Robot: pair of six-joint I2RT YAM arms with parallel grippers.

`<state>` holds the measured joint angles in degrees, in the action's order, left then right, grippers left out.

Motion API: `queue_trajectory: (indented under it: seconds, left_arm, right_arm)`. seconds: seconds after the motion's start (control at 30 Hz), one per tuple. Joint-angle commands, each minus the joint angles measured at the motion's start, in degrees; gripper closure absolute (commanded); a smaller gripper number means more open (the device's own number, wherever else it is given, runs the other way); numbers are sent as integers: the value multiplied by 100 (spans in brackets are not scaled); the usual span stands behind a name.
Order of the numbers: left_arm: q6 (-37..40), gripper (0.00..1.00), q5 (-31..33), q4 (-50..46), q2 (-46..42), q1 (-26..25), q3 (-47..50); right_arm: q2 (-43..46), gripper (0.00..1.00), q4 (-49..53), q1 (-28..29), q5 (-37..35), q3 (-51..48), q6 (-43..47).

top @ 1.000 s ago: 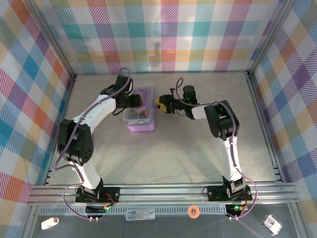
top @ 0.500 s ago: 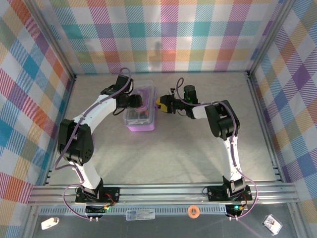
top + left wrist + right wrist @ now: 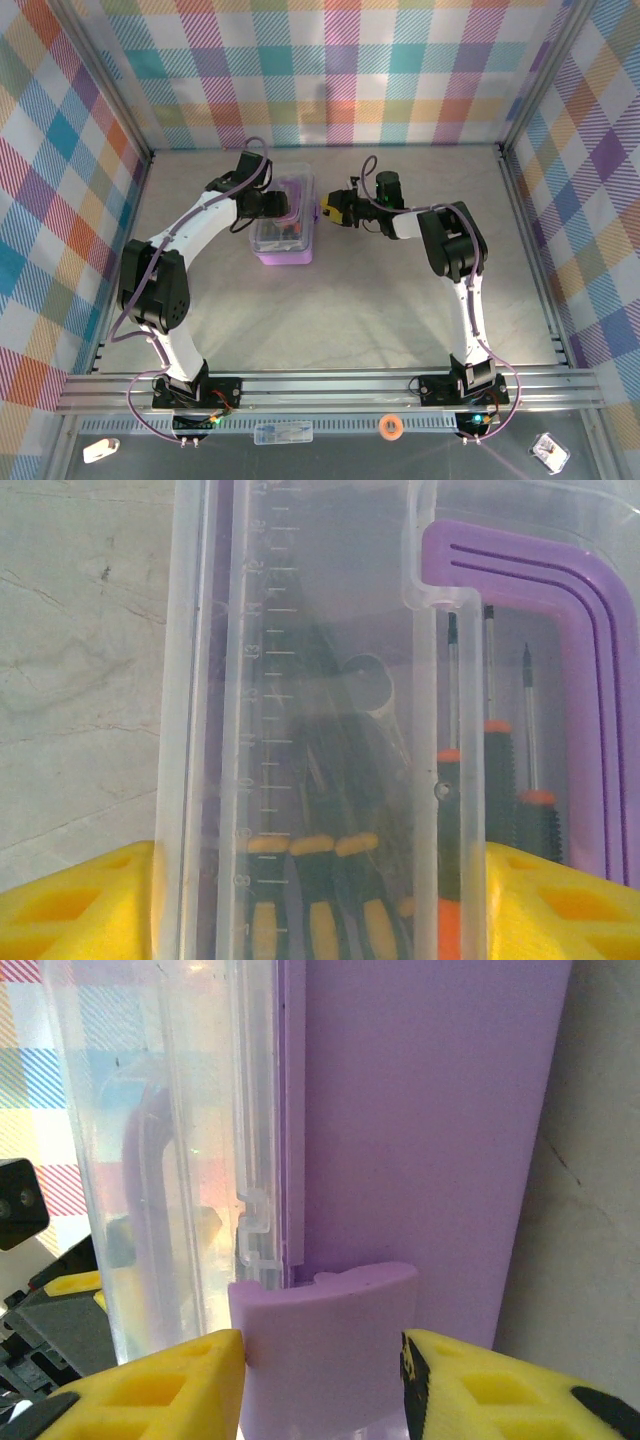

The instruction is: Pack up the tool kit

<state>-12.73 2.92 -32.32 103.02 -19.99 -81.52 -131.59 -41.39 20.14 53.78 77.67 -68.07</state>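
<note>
The tool kit (image 3: 283, 250) is a lilac case with a clear lid (image 3: 292, 190), lying at the middle back of the table. My left gripper (image 3: 270, 205) reaches over its left side. In the left wrist view that gripper (image 3: 320, 900) is shut across a raised clear part of the lid (image 3: 330, 630), a yellow finger on each side. Through the plastic I see screwdrivers (image 3: 315, 880) with black-and-yellow and orange-banded handles, and the purple carry handle (image 3: 590, 680). My right gripper (image 3: 328, 208) is at the case's right side, its jaws (image 3: 322, 1360) part open just short of the lilac latch (image 3: 325, 1310).
Checked fabric walls and metal frame posts (image 3: 520, 130) close in the table on three sides. An orange tape ring (image 3: 391, 427) and small items lie on the shelf below the front rail (image 3: 320, 385). Open tabletop (image 3: 330, 320) lies in front of the case.
My right gripper has shifted slightly to the right and its jaws have narrowed a little in front of the latch. The left arm and the case have stayed still.
</note>
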Motion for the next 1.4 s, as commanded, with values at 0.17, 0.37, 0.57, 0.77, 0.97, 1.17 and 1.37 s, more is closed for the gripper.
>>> queue_trajectory:
  seconds: [0.17, 0.37, 0.57, 0.77, 0.97, 1.17, 1.37]
  left_arm:
    - [-220, 79, -729, -1714, 895, -128, 665]
    - [-212, 79, -746, -1667, 950, -131, 707]
    - [-309, 82, -203, -1891, 1163, -215, 594]
    - [-471, 85, 184, -2115, 1489, -301, 368]
    - [-467, 86, 200, -2099, 1709, -387, 354]
    - [-436, 87, 143, -1935, 1778, -418, 478]
    - [-414, 89, -314, -1567, 1717, -334, 770]
  right_arm:
    - [178, 55, -19, -17, -55, 140, 66]
    - [151, 55, -185, 24, -8, 278, -171]
    - [239, 56, -379, 135, -22, 321, -355]
    - [135, 56, -548, 208, -14, 296, -472]
    - [97, 56, -836, 209, -26, 209, -686]
    - [273, 56, -311, 155, -51, 132, -302]
    - [429, 51, 851, -76, -176, -92, 613]
